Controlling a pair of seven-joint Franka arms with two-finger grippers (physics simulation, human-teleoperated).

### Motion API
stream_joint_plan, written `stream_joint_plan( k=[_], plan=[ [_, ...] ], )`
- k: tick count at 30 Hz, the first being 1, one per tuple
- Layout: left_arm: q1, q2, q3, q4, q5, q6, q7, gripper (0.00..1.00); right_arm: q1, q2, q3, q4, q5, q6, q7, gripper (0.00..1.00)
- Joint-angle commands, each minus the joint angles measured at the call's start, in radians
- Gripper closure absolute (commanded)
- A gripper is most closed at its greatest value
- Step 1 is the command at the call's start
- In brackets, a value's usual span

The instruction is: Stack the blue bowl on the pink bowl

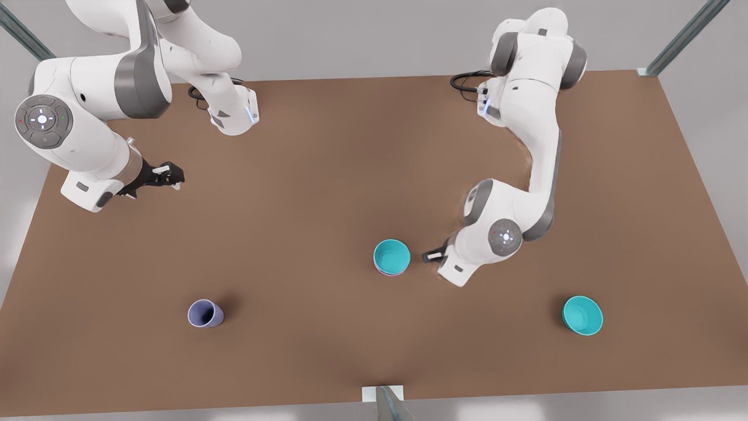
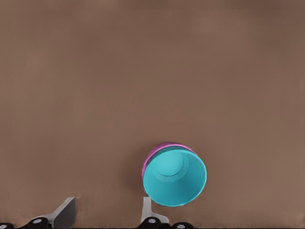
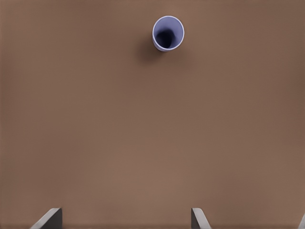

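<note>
A teal blue bowl [image 1: 391, 254] [image 2: 174, 183] sits nested inside the pink bowl [image 1: 390, 272] near the table's middle; just a thin pink rim [image 2: 155, 153] peeks out from under it. My left gripper [image 1: 433, 255] [image 2: 107, 214] hovers just beside the stack on the front view's right, open and empty, one finger [image 2: 147, 210] close to the bowl's edge. My right gripper [image 1: 169, 175] [image 3: 124, 219] waits open over the table at the front view's left, holding nothing.
A second teal bowl [image 1: 582, 315] stands alone at the front view's right. A lavender-blue cup [image 1: 204, 314] [image 3: 167, 32] lies toward the front left. The brown table [image 1: 327, 175] stretches bare between them, with both arm bases at the back.
</note>
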Motion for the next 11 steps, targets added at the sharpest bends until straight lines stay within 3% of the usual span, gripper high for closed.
stream_joint_plan(
  k=[1,3,4,7,11],
  plan=[
    [0.074,-0.106,0.0,0.002,0.133,-0.391,0.055,0.0,-0.001,-0.001,0.0,0.0,0.001,0.001,-0.006,0.0],
    [0.125,-0.192,-0.004,0.002,0.3,-0.442,0.438,0.0,-0.001,-0.004,0.0,0.0,-0.001,0.004,-0.008,0.0],
    [0.125,-0.199,-0.001,0.022,0.31,-0.475,0.459,0.0,-0.001,-0.004,0.0,0.0,-0.001,0.004,-0.006,0.0],
    [0.228,-0.397,-0.041,-0.1,0.265,-0.402,0.465,0.0,-0.001,-0.007,0.0,0.0,-0.001,0.005,-0.006,0.0],
    [0.228,-0.397,-0.04,-0.102,0.262,-0.407,0.459,0.0,-0.001,-0.007,0.0,-0.001,-0.001,0.005,-0.006,0.0]
  ],
)
